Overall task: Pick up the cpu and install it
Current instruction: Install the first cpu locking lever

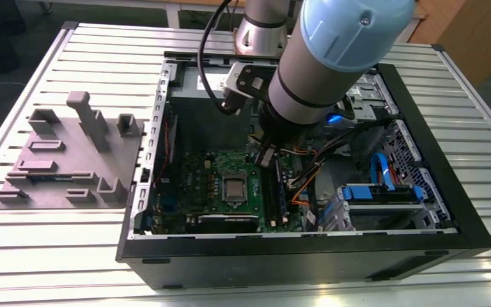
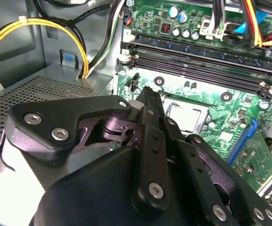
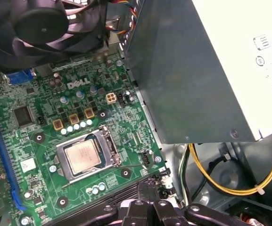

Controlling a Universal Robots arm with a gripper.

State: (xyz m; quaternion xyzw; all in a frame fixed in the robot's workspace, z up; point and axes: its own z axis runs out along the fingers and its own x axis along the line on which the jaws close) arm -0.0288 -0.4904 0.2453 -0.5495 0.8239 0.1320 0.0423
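Note:
The cpu lies flat inside the metal-framed socket of the green board, silvery top up. It also shows as a pale square in the exterior view and past the fingers in the second wrist view. My gripper hangs inside the open computer case, a little to the exterior view's right of the socket, over the memory slots. Its black fingers sit pressed together with nothing between them, and the gripper stands apart from the cpu.
A large grey metal box with a white label stands beside the board. A black fan, yellow cables and memory slots crowd the socket. A grey fixture plate lies outside the case, on the exterior view's left.

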